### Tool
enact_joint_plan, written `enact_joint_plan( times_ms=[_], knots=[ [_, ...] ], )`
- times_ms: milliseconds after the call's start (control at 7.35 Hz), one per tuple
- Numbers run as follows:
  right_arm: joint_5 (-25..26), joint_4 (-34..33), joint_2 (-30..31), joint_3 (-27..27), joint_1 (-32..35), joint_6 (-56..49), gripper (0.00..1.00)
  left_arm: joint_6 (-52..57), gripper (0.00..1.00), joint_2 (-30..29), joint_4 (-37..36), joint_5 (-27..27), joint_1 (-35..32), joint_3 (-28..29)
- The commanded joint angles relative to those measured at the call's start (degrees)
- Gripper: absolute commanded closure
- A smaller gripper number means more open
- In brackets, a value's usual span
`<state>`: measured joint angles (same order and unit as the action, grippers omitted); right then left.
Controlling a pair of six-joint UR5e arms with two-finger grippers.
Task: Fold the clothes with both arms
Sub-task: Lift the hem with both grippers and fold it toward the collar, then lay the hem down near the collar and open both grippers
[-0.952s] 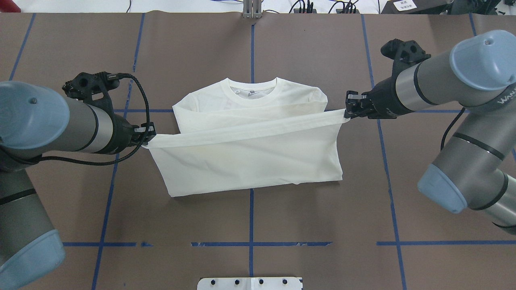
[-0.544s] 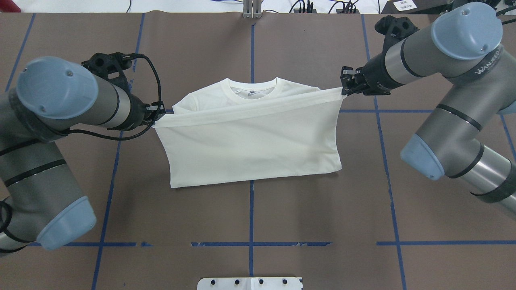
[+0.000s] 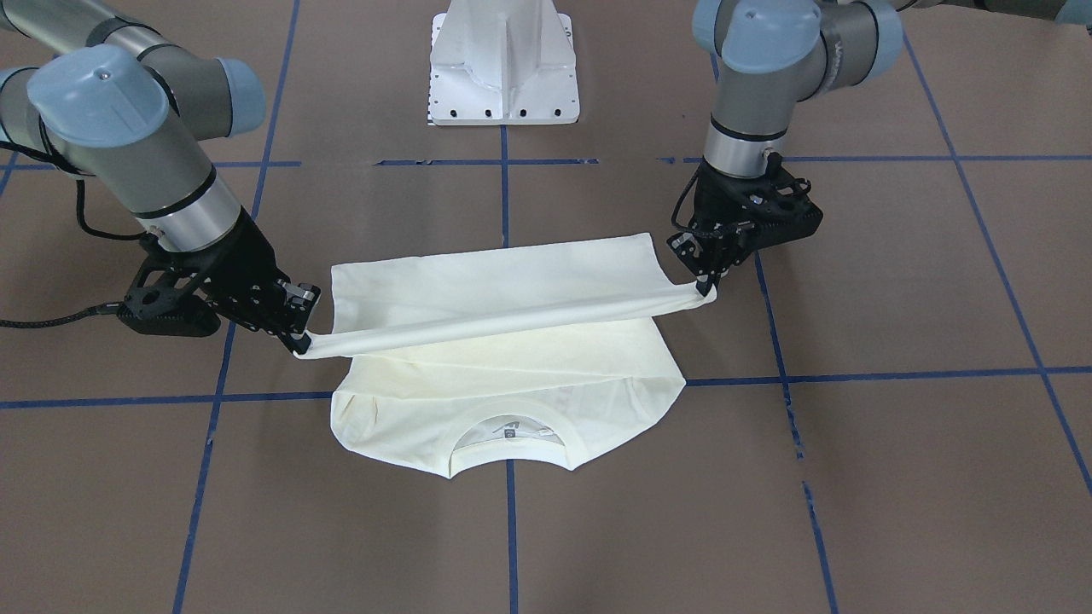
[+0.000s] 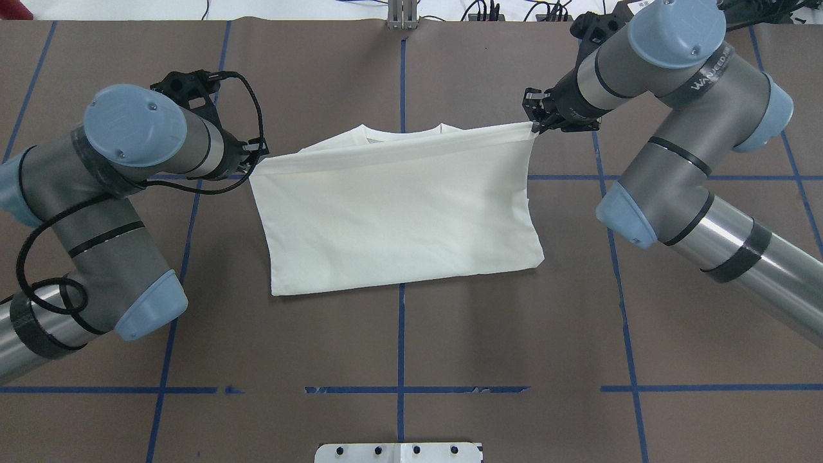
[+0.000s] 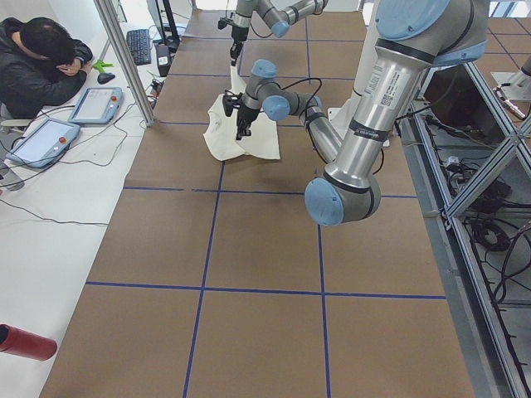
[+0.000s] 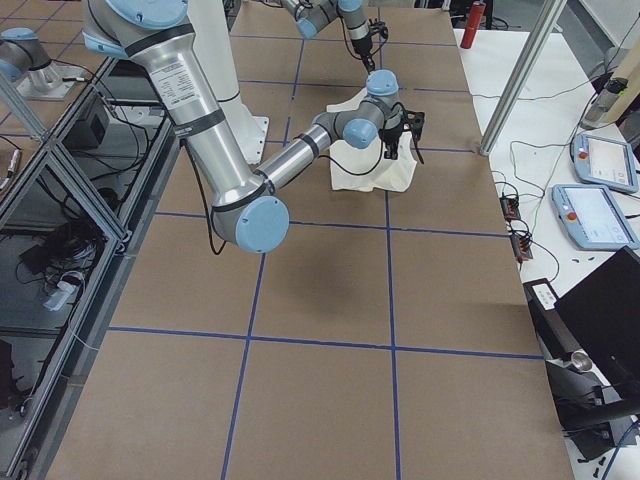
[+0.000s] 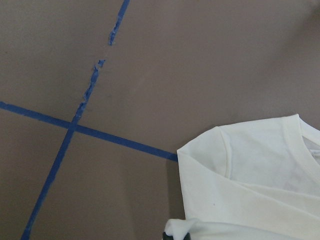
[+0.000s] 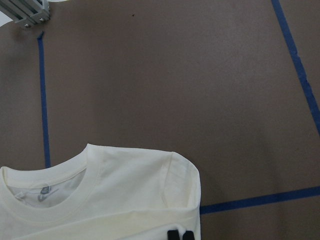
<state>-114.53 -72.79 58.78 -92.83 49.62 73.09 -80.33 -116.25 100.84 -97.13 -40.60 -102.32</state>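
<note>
T-shirt [image 3: 503, 367], cream and plain side up, lies at the middle of the brown table [image 3: 853, 477] in the front-facing view, its collar [image 3: 509, 426] toward the camera. Its hem edge is raised off the cloth and stretched taut between the two grippers. The left gripper [image 3: 705, 286] pinches one hem corner and the right gripper [image 3: 300, 345] the other, each with its fingers closed on fabric. From overhead, the lifted hem hangs over the shoulders, and only a sliver of collar shows beyond it. Both side views show the shirt small, held up between the arms. The left wrist camera sees one shoulder and a bunched corner at the frame's bottom edge. The right wrist camera sees the collar, its label [image 8: 44, 191] and black fingertips [image 8: 172, 235] against the cloth.
</note>
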Motion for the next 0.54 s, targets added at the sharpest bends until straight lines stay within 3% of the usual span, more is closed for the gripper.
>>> enact_joint_plan(
  times_ms=[0,408],
  knots=[
    [0.1,0.0,-2.9,3.7,0.0,0.2,1.00,-0.2,1.00,-3.8,4.2,0.1,-0.4,6.4],
    [0.1,0.5,-6.1,9.7,-0.6,0.0,1.00,-0.4,1.00,-6.5,6.5,1.4,-0.4,13.2]
  ],
)
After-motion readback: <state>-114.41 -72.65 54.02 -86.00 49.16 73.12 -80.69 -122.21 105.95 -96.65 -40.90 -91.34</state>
